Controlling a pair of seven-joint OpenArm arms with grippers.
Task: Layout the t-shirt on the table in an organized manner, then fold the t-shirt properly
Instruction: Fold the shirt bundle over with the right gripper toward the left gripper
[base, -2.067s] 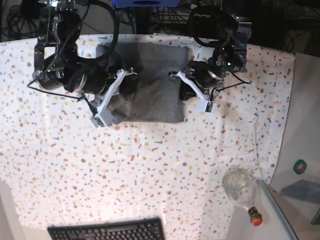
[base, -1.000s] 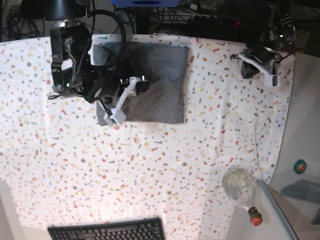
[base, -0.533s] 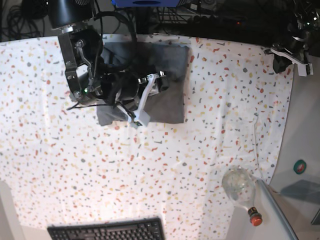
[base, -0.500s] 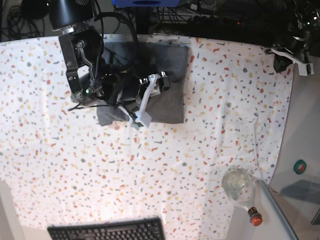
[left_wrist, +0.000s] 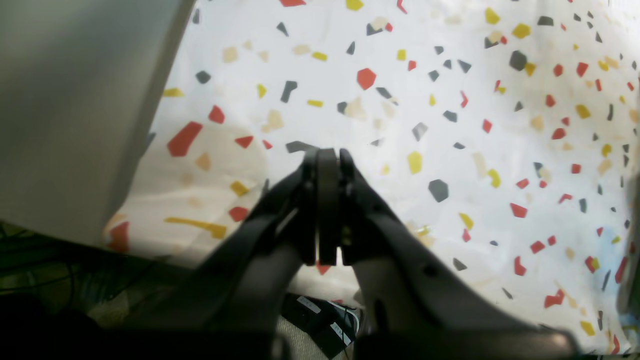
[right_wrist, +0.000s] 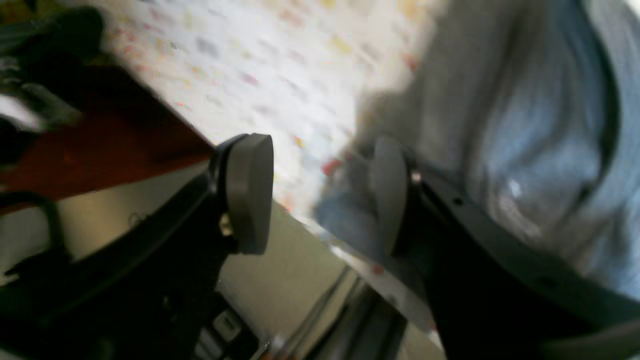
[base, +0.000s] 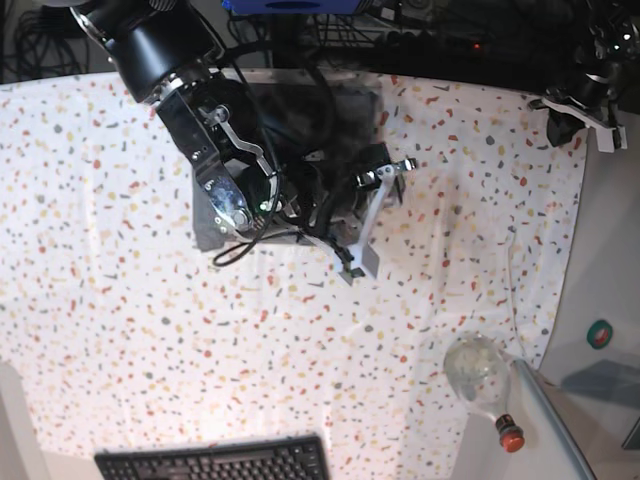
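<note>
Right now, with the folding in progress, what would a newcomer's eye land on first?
The big black right arm sprawled over the grey t-shirt at the far middle of the speckled table, its right pincer open past the shirt's edge. Then the left pincer, shut and parked at the far corner.

Speckled surface (base: 120, 300): a white cloth flecked with red, orange, yellow and grey covers it from edge to edge. A grey t-shirt (base: 205, 225) lies folded on the cloth toward the far edge, largely hidden beneath a robot arm. A black keyboard (base: 215, 462) rests at the near edge. At the cloth's near right corner lies a clear bottle (base: 482, 380).
</note>
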